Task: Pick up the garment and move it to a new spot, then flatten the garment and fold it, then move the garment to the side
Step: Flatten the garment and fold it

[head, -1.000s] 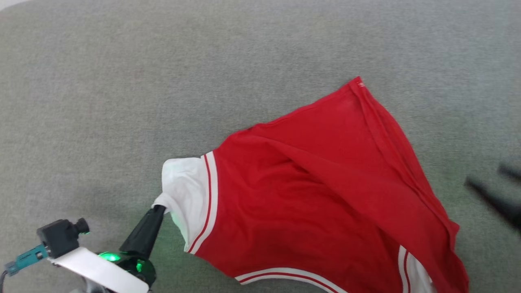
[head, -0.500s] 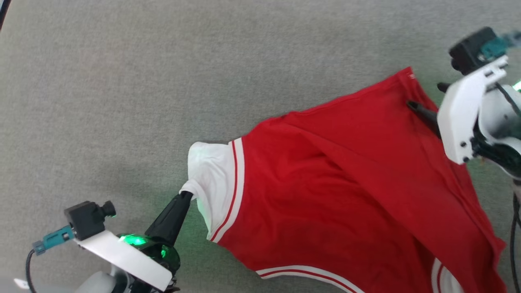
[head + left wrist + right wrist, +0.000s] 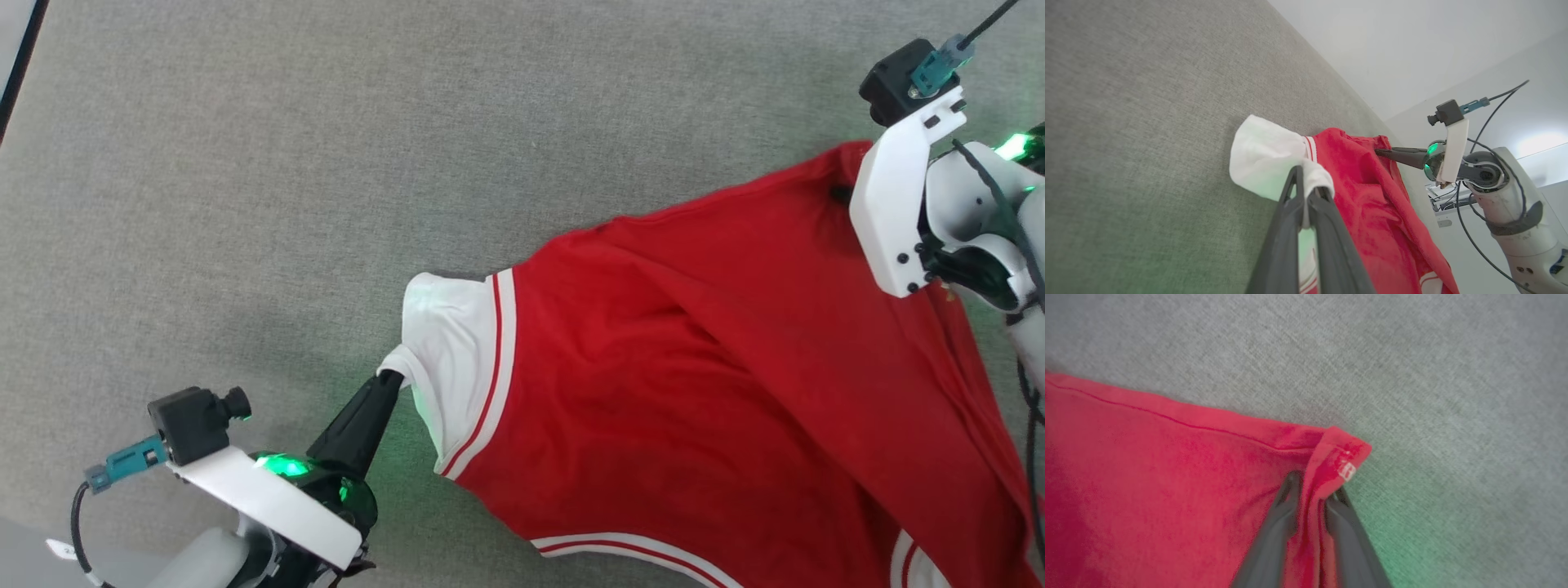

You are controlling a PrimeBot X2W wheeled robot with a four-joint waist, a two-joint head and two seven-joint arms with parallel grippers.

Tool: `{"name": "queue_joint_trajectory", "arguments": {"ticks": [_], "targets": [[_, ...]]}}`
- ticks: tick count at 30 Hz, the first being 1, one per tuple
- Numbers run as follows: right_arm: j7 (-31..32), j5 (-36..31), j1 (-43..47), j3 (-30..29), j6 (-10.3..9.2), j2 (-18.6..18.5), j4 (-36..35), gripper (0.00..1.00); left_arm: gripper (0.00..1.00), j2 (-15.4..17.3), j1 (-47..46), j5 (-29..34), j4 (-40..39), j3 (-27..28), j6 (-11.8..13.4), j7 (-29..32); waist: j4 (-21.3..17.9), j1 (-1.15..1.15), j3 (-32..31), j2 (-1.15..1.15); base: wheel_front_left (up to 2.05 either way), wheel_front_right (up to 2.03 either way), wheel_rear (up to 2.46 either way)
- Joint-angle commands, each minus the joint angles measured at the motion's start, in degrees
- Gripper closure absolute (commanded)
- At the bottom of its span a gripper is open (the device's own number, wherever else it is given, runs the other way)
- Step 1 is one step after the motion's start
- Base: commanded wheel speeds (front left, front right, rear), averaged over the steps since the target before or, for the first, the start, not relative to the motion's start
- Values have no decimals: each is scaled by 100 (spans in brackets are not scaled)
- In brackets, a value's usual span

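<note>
The garment [image 3: 694,392], a red jersey shirt with white sleeves and striped trim, lies spread and wrinkled on the grey surface. My left gripper [image 3: 390,377] is shut on the edge of the white sleeve [image 3: 449,351] at the shirt's left end. The left wrist view shows the sleeve cloth [image 3: 1265,159] pinched between the left gripper [image 3: 1306,192] tips. My right gripper [image 3: 841,194] is at the shirt's far right hem corner. In the right wrist view the right gripper [image 3: 1314,488] has a fold of red hem [image 3: 1331,457] squeezed between its two fingers. The numerals are hidden.
The grey woven surface [image 3: 326,163] stretches far to the left and behind the shirt. A dark edge [image 3: 16,82] borders it at the top left. White walls [image 3: 1372,41] and cables show beyond the surface in the left wrist view.
The camera has shifted. My right arm came in from the right to the hem corner and its jaws closed on the red cloth. The left gripper kept its hold on the sleeve.
</note>
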Motion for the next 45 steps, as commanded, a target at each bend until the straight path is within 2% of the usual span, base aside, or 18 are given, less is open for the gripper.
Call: {"name": "queue_joint_trajectory", "arguments": {"ticks": [1,5,10,15,21,26,32,35,38,45], "targets": [[-74,16,72,77,-5,10,167,100,100,-16,-133,57,25,2,12,-27,-43,0,-42,0,0,0,0],[-696,-61,-284,-263,-11,68,414,100,100,81,-517,219,222,27,12,-28,-129,0,-123,0,0,0,0],[-1512,-383,-779,-933,-9,355,933,100,100,218,-1355,219,576,205,12,-28,-347,0,-130,0,0,0,0],[-2127,-752,-1590,-1568,-9,730,1476,100,100,440,-2817,-122,1117,243,12,230,-611,0,38,0,0,0,0],[-2859,-1338,-2732,-2193,-10,1188,2091,100,100,487,-4809,-581,2075,582,12,638,-929,0,325,0,0,0,0],[-3516,-1900,-3582,-2777,-12,1597,2660,100,100,420,-6413,-394,3213,710,13,669,-1188,0,464,0,0,0,0],[-4332,-2594,-4263,-3561,-18,1843,3218,100,100,353,-7696,-156,3791,667,15,357,-1368,0,534,0,0,0,0],[-4737,-2897,-4347,-3889,-19,1919,3420,100,100,269,-7820,-329,3728,667,15,208,-1373,0,541,0,0,0,0],[-4919,-3061,-4156,-3921,-17,2013,3639,100,100,256,-7403,-448,3416,416,15,243,-1359,0,513,0,0,0,0],[-4992,-2865,-3227,-3372,-15,2124,3948,100,100,370,-5660,-1106,2236,84,13,142,-1329,0,262,0,0,0,0]]}}
